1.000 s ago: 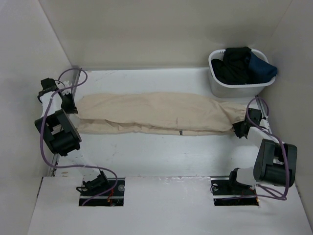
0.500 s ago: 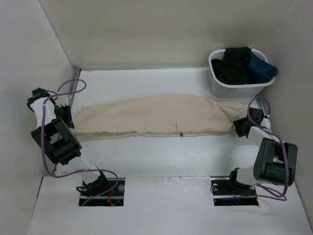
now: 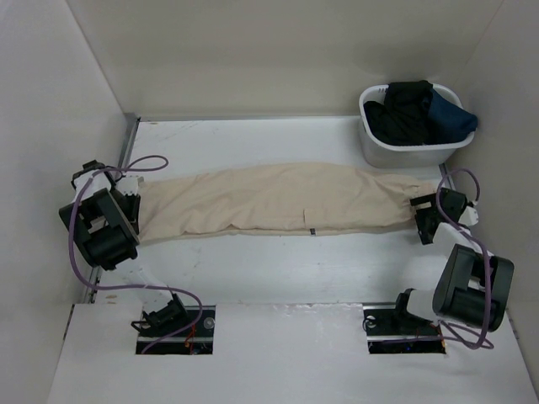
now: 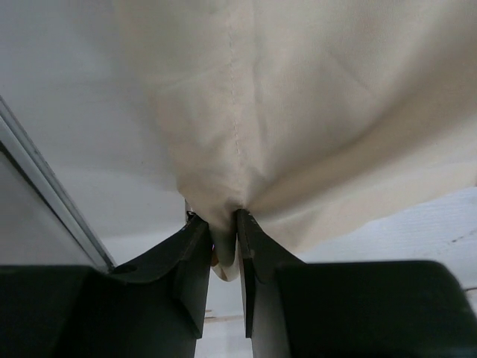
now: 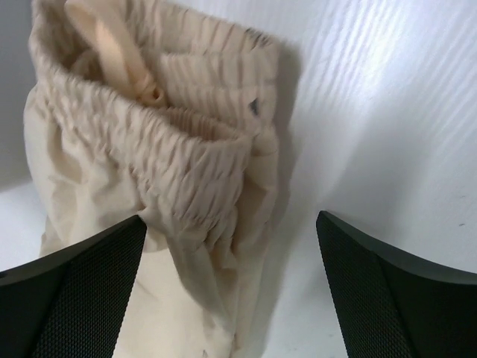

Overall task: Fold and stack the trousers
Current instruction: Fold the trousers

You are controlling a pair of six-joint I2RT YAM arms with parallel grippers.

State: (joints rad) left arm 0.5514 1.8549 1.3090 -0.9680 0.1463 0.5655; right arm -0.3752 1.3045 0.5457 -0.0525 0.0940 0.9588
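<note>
Across the middle of the table (image 3: 278,269) the beige trousers (image 3: 278,200) lie stretched flat, leg ends to the left and gathered waistband (image 5: 186,142) to the right. At the left end, the left gripper (image 4: 223,250) is clenched on a pinch of leg fabric between its 2 fingers (image 4: 195,257). The right gripper (image 5: 230,216) stands wide apart at the waistband, holding nothing; whether it touches the cloth is unclear.

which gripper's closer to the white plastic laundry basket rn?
Right. The right gripper sits open on the near side of the white plastic laundry basket, by the waistband of the beige cotton trousers; the left gripper is far off, clamped on their opposite leg end.
</note>
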